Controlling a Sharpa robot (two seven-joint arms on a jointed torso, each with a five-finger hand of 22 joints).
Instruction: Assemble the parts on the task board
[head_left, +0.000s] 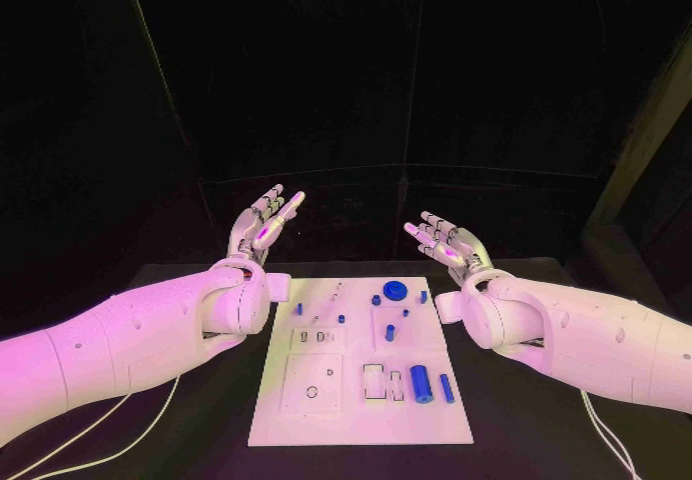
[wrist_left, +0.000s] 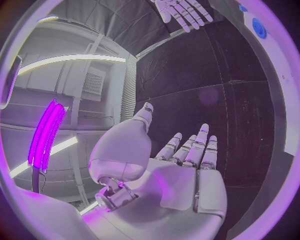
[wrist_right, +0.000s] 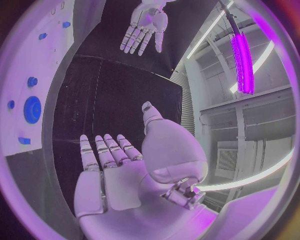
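I can read no text, label, brand, number or sign anywhere here, neither on the white task board (head_left: 361, 400) nor on the small blue parts (head_left: 420, 381) lying on it.

The task board (head_left: 361, 410) is covered at its left edge by the left arm (head_left: 130, 345). The small blue parts (head_left: 320, 320) near its far end can be told apart by shape. In the wrist views the board is cut off by the circle's rim.
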